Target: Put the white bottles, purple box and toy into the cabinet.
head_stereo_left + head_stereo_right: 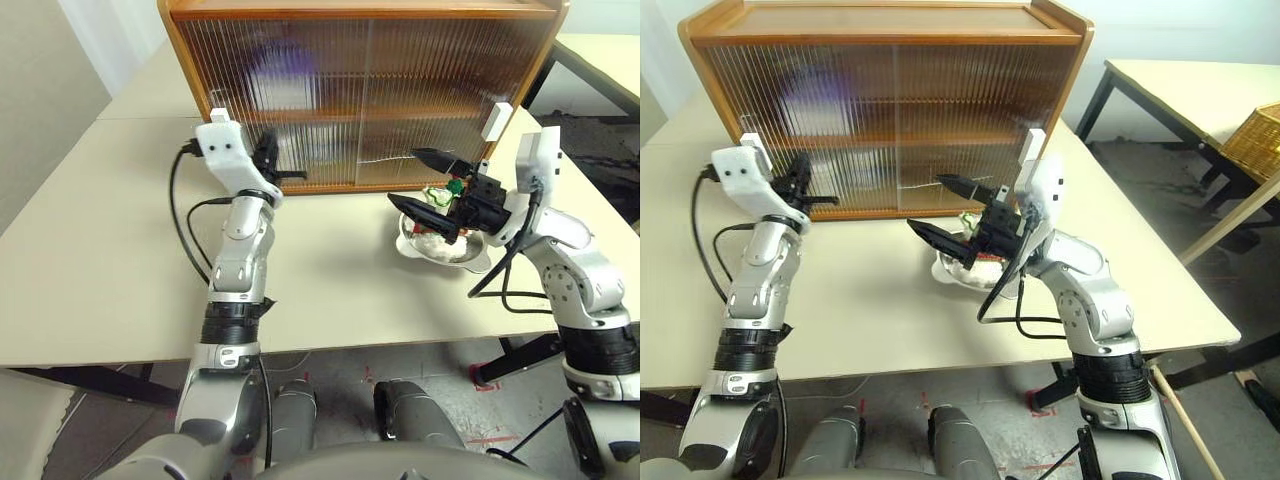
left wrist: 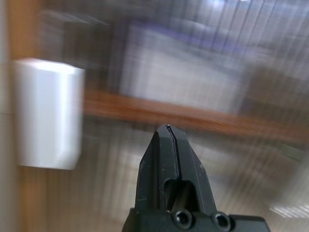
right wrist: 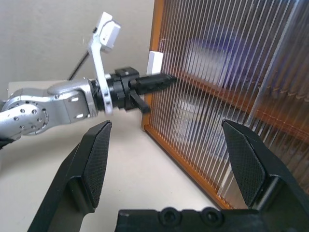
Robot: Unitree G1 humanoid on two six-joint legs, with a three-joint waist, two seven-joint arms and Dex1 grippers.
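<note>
Nearest, on the right of the desk (image 1: 120, 290): toy (image 1: 441, 195) lying in a steel bowl (image 1: 440, 247), just under and between the right fingers (image 1: 420, 215), not touched. Right gripper (image 1: 428, 185) spread wide, empty, forearm raised and angled toward the left. Toy's axis unclear, half hidden. Farther left: left gripper (image 1: 291, 175) with fingers pressed together, empty, arm stretched forward, tips at the ribbed door near the left handle (image 1: 220, 115). Farthest: cabinet (image 1: 360, 95), doors drawn across; purple box (image 1: 283, 65) a blur on the upper shelf behind the left door.
</note>
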